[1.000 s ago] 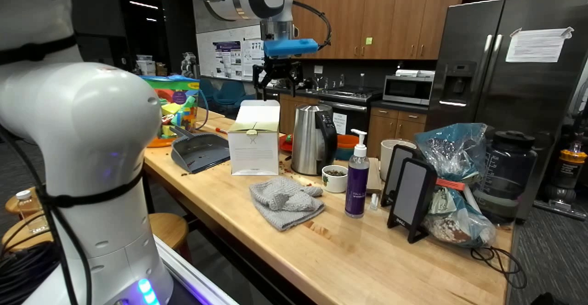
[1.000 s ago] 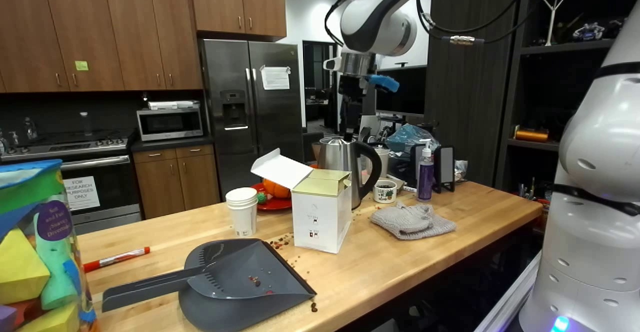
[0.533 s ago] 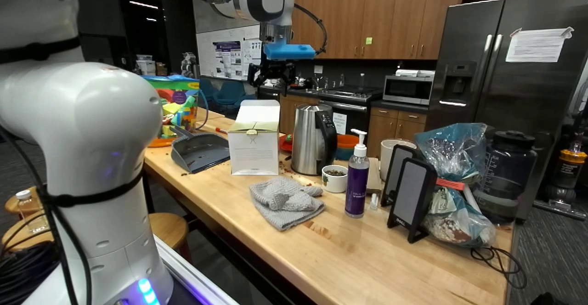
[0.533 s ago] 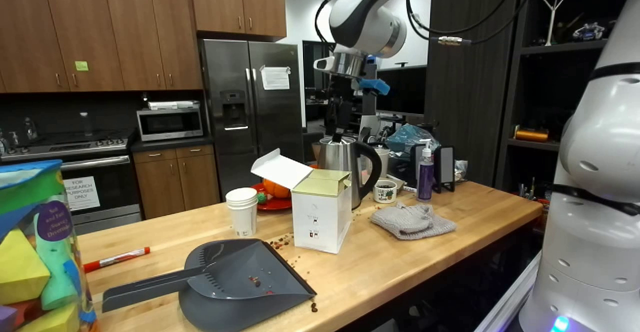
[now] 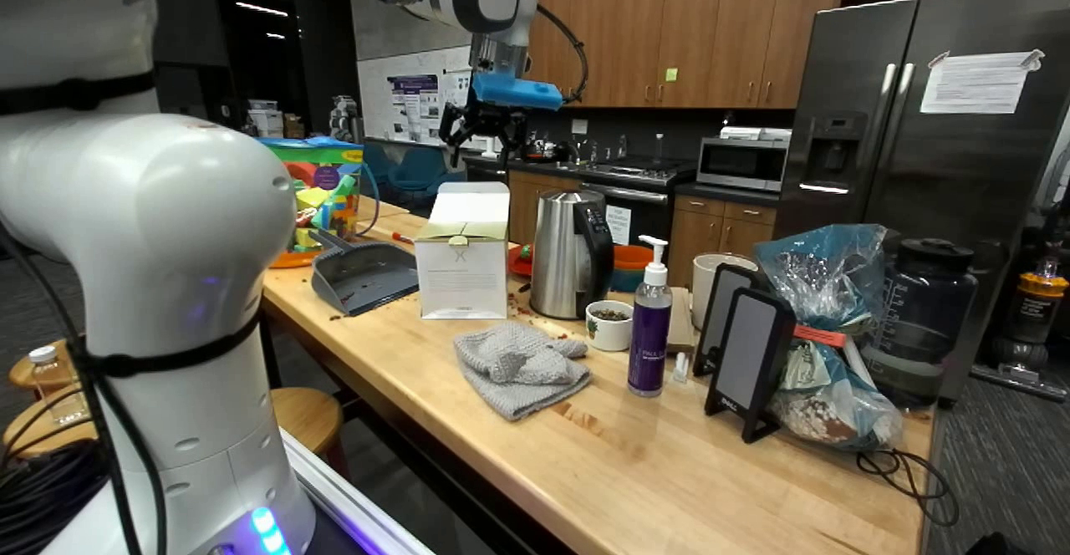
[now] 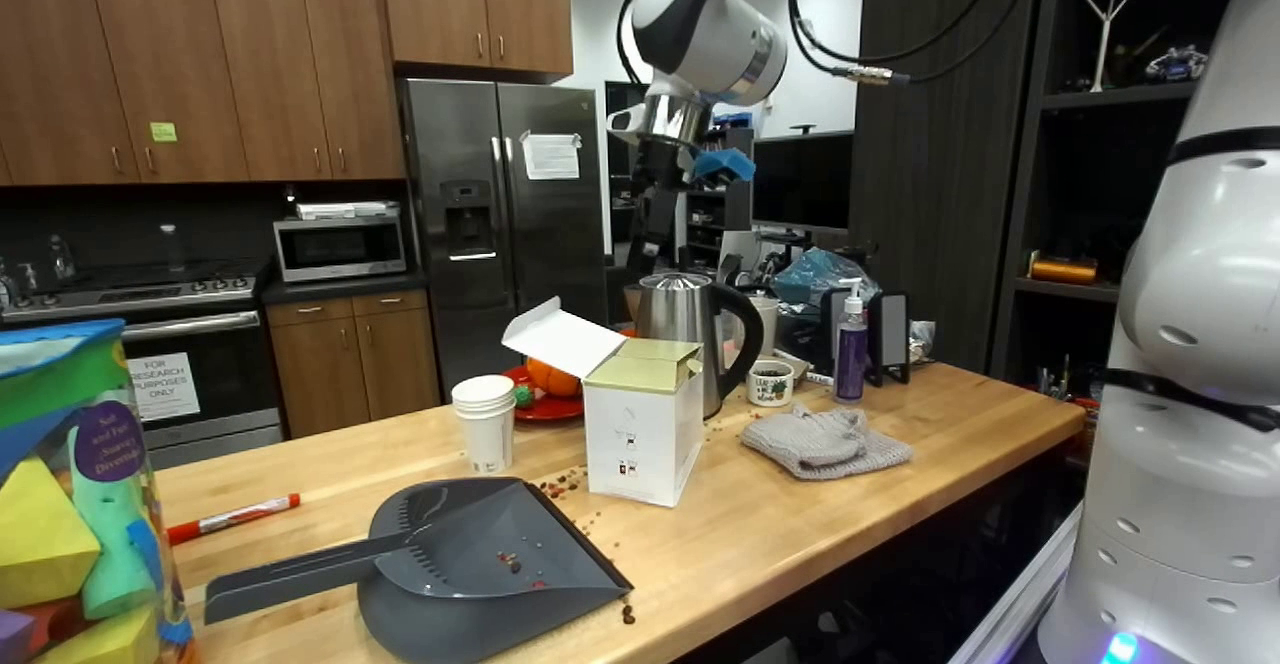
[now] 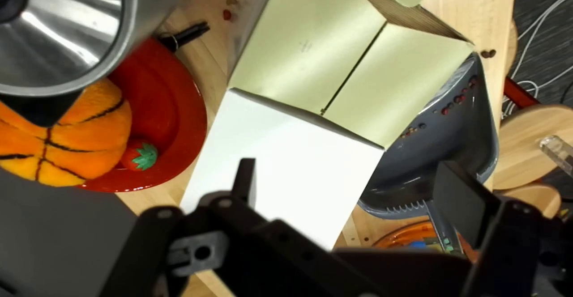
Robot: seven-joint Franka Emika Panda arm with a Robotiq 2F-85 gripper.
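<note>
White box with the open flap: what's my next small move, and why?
Probably nudge the tool slightly toward the red plate before lowering. It's open and holds nothing, and in the wrist view the flap of the white box looks off-centre: one finger overlaps it, while the opposite finger overlaps the dustpan.
</note>
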